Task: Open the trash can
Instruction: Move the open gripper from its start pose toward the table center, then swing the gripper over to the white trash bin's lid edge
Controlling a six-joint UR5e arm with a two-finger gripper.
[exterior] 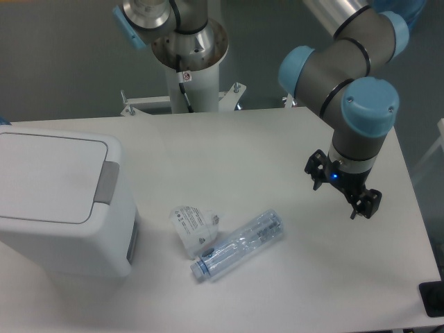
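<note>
White plastic trash can at left of table, lid flat and shut, grey push tab on its right edge; inside hidden, left side cut off by frame. Clear plastic bottle lying on its side mid-table, blue cap end toward front, looks empty. Crumpled clear wrapper touching bottle's left end, print too small to read. Gripper well apart from can, at right, over table, holding nothing; fingers apart. Dark obj at bottom-right corner, cut off, can't ID
</note>
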